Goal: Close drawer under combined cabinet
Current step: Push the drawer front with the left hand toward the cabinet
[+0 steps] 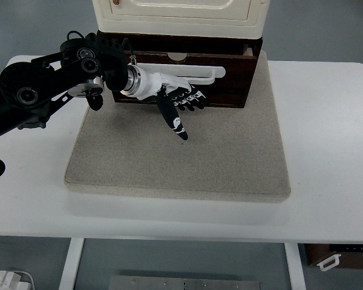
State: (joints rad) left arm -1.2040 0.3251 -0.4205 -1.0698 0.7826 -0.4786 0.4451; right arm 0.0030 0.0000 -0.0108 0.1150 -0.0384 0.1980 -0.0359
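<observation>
A cream cabinet [181,15] stands on a dark brown wooden drawer unit at the back of the table. Its drawer [230,84] sticks out a little toward me and has a white bar handle [202,74] on its front. My left arm comes in from the left edge. My left hand [183,103], white with black fingers, lies against the drawer front just below the handle. Its fingers are stretched out and hold nothing, and the thumb points down toward the mat. The right arm does not show.
The cabinet sits on a grey mat [181,157] on a white table [327,151]. A brown box with a white handle [342,257] stands on the floor at the lower right. Cables and a plug [6,279] lie on the floor at the lower left.
</observation>
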